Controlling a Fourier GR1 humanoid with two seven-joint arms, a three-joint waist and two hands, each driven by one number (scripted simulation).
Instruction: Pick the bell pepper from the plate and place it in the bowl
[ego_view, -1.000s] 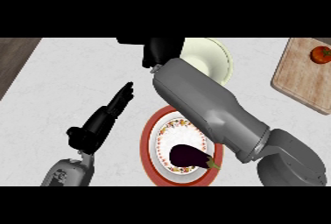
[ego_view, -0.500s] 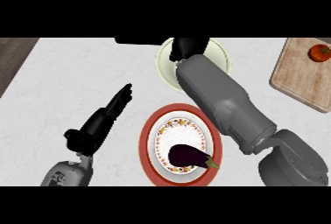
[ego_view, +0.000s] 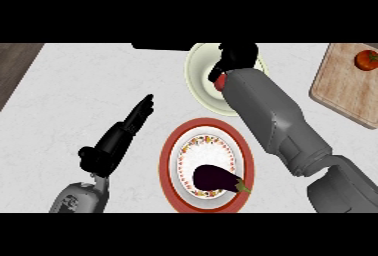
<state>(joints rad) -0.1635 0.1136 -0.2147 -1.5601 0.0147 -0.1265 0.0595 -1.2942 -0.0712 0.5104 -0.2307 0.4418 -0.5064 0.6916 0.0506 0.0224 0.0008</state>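
Our right hand (ego_view: 238, 56) has swung over the bowl (ego_view: 201, 92), the bell pepper (ego_view: 218, 82) showing there too, though whether it's gripped or already released is unclear. Left hand (ego_view: 118, 140) rests, fingers straight.

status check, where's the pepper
Left hand open, resting beside plate. Right hand over bowl, bell pepper there too, gripped or released unclear. Eggplant on plate, not in the way.

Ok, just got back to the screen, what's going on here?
The right hand is over the bowl, and the red bell pepper shows there too; whether it is gripped or already released is unclear. The plate holds only an eggplant. The left hand rests open to the left of the plate.
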